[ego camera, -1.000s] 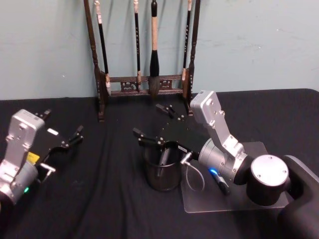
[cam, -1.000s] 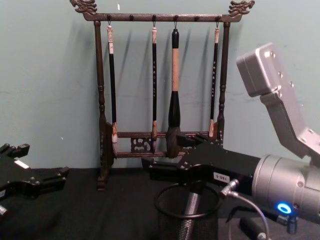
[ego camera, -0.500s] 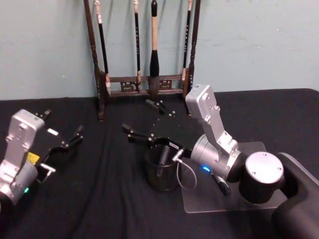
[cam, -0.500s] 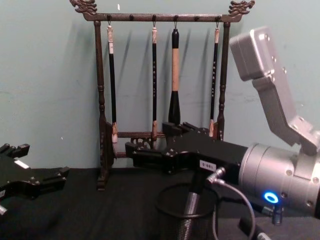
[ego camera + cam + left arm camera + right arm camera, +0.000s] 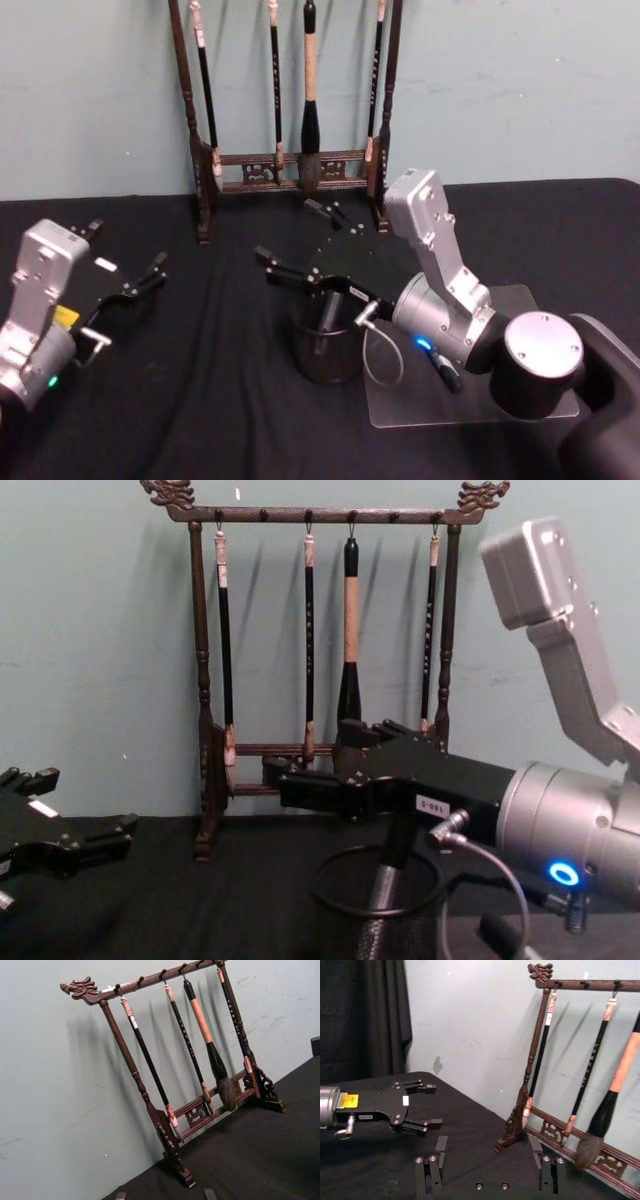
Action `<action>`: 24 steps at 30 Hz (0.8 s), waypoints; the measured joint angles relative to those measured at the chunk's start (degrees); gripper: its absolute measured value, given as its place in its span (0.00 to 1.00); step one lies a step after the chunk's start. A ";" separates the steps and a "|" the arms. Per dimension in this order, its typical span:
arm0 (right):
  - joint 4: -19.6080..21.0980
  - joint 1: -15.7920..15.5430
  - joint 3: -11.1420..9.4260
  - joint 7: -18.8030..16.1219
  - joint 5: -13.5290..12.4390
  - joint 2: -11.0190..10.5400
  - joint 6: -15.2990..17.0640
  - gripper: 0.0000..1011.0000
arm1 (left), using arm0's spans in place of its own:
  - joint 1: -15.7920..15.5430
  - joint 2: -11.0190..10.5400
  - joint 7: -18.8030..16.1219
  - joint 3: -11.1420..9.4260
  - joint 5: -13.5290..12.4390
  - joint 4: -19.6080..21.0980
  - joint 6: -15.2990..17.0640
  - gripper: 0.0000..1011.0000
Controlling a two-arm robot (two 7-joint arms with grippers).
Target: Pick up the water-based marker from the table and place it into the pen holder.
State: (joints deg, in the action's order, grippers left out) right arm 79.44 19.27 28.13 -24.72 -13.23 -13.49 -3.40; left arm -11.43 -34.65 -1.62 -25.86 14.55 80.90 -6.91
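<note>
Your left gripper [image 5: 128,248] hangs low over the left of the worktop [image 5: 220,410], well apart from everything else. Its jaws are spread wide with nothing between them, and in the right wrist view that gripper [image 5: 434,1105] looks the same.

Behind, against the wall, stands the brush rack [image 5: 290,170] with four brushes hanging from it.

Near the middle of the worktop you have the holder [image 5: 330,368], upright. The marker [image 5: 327,318] is inside it, leaning against the rim with its top end poking out. From the chest view the marker [image 5: 383,885] slants up through the mouth of the holder [image 5: 340,935]. Its top comes close under the body of the right gripper; whether they touch you cannot tell.

Your right gripper [image 5: 287,230] hovers just above the holder, pointing towards the rack, jaws wide and holding nothing.

To the right of the holder a greyer mat [image 5: 410,405] lies on the worktop under the right arm. A dark pen-like thing [image 5: 446,375] rests on it.
</note>
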 joint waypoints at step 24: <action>7.66 -6.50 -5.60 5.17 -1.28 -2.01 3.77 0.99 | 0.00 0.00 0.00 0.00 0.00 0.00 0.00 1.00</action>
State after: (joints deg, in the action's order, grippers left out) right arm 87.10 12.77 22.54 -19.56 -14.51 -15.50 0.37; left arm -11.43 -34.64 -1.62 -25.86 14.55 80.90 -6.91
